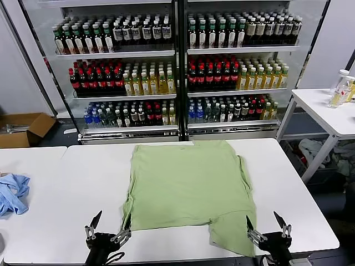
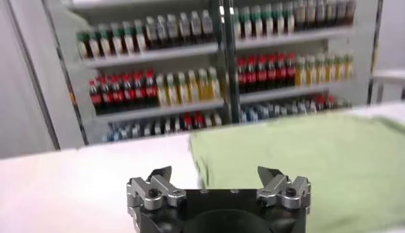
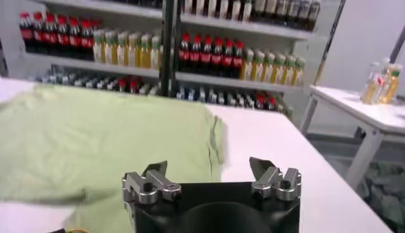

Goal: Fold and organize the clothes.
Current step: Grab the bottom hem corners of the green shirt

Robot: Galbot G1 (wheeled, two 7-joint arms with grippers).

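Observation:
The light green polo shirt (image 1: 188, 185) lies flat on the white table (image 1: 83, 188), plain side up, sleeves folded in; collar and print are hidden. A strip of it hangs toward the front edge at the right. My left gripper (image 1: 108, 229) is open and empty at the table's front, just left of the shirt's near left corner. My right gripper (image 1: 267, 227) is open and empty at the front, just right of the shirt's near right corner. The shirt also shows in the left wrist view (image 2: 304, 158) beyond the left gripper (image 2: 218, 177), and in the right wrist view (image 3: 95, 133) beyond the right gripper (image 3: 209, 171).
A light blue garment (image 1: 11, 191) lies at the table's left edge. A drinks fridge (image 1: 177, 66) with bottles stands behind the table. A cardboard box (image 1: 22, 128) sits on the floor at left. A second white table (image 1: 327, 108) with bottles stands at the right.

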